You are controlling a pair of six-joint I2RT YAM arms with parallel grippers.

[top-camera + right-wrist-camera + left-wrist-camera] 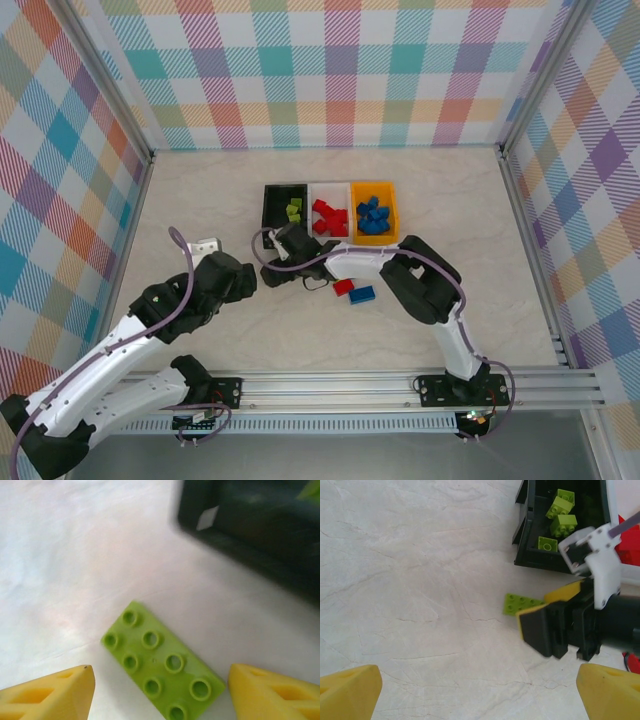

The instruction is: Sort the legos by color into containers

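Studs cover the flat lime plate [162, 672] between the right gripper's [159, 680] spread fingers [50, 695], near the black bin [540, 560] of lime bricks [563, 524]; left gripper [480, 692] gapes wide.

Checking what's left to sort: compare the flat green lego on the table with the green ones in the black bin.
The flat green lego is a thin eight-stud plate lying on the table outside the black bin; the binned green legos are chunkier bricks, tumbled at angles inside it. Both are lime green.
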